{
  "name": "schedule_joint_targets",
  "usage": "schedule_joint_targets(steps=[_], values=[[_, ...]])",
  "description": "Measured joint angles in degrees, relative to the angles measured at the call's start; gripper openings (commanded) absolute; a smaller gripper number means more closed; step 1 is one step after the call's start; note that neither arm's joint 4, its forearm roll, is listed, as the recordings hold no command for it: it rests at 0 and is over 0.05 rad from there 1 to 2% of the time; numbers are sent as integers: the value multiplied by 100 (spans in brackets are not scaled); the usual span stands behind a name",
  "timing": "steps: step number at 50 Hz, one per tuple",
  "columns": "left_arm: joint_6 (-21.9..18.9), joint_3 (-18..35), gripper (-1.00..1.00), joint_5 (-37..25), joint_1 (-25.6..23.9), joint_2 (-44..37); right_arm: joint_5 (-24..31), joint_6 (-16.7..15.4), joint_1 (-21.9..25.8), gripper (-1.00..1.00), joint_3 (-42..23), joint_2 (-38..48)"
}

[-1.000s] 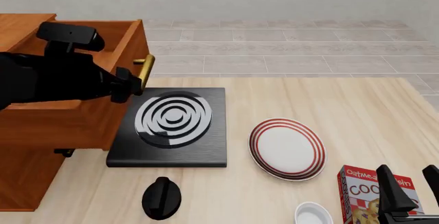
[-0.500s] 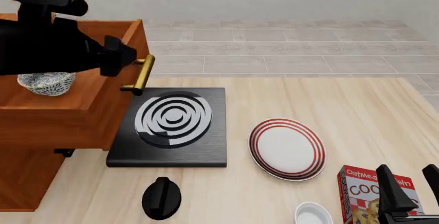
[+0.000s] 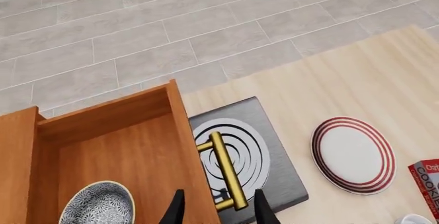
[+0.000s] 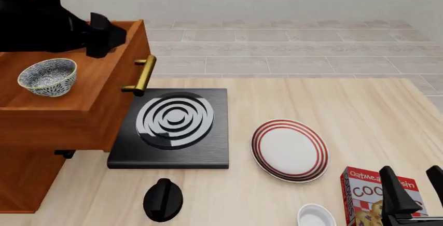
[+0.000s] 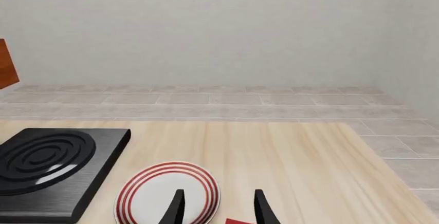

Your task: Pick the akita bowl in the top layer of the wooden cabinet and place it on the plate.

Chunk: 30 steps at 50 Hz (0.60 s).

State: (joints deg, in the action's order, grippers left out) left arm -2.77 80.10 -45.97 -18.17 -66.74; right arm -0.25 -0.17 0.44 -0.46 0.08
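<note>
Pale tiled floor lies beyond the table. Left pincer [image 3: 219, 207] hangs released above the open top layer [image 4: 104, 88]; the akita bowl [image 4: 47, 76], just beside and below it, looks rigid, glazed, breakable—pinch its rim.

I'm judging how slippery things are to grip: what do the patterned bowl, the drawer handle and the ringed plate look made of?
The bowl looks like glazed ceramic: white with dense dark blue patterning and a pale rim. The drawer handle looks like polished brass, golden with a bright sheen. The plate seems glazed ceramic too, smooth white with red rings. As renders, these are only likely.
</note>
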Motion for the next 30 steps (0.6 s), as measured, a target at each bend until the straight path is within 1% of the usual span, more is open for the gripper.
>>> schedule_joint_targets(steps=[19, 30], values=[[-545, -26, 100, -63, 459, -30, 5, 15, 3, 100, 6, -4], [-709, -65, 100, -104, 713, 14, 21, 25, 18, 100, 5, -3]])
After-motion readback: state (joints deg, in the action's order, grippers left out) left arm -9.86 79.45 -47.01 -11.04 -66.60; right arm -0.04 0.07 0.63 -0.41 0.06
